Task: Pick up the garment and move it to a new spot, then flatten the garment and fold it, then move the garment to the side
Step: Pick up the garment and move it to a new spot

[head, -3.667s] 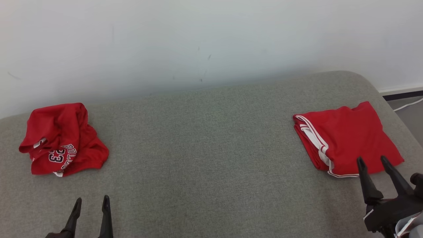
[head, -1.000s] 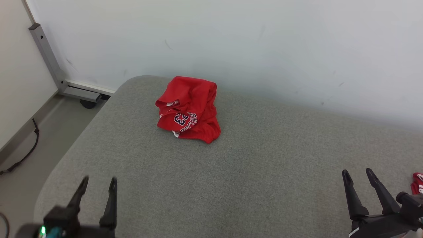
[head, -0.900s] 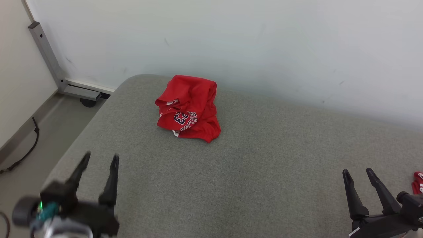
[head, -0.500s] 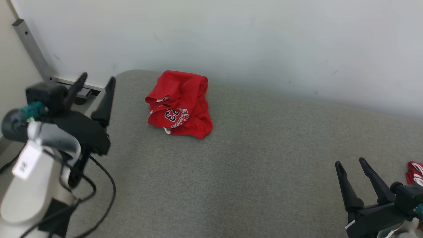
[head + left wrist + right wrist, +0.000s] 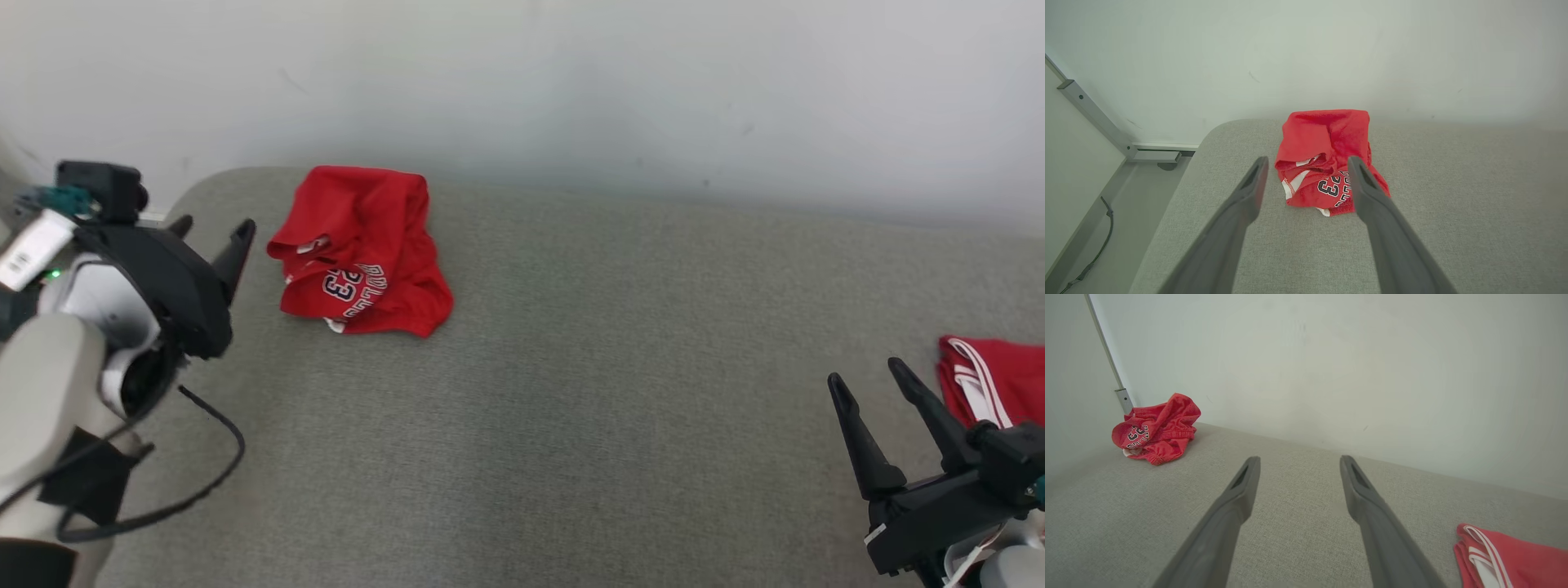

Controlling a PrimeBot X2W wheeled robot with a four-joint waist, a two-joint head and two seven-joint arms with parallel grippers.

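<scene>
The left pincer [image 5: 212,227], two long dark fingers on a pale forearm, stands with its jaws spread wide and grips nothing. It hangs near the left end of the grey fabric-covered bench [image 5: 612,367], fingers pointed toward the garment. In the left wrist view the garment lies directly ahead, framed between the two fingers, with no contact.

The crumpled red mesh jersey with dark-and-white lettering [image 5: 359,253] is the task item. It lies in a loose heap on the bench near the rear left corner, close to the pale wall [image 5: 571,82].

The right pincer [image 5: 864,371] stands near the right end, jaws wide, holding nothing, well apart from the heap. Just beside it, at the right edge, lies a folded red garment with white trim [image 5: 996,384], apparently an item already processed.

Progress assessment: no step on the crumpled jersey is complete. Pick-up is in preparation. Relocation, flattening, folding and setting aside remain.
</scene>
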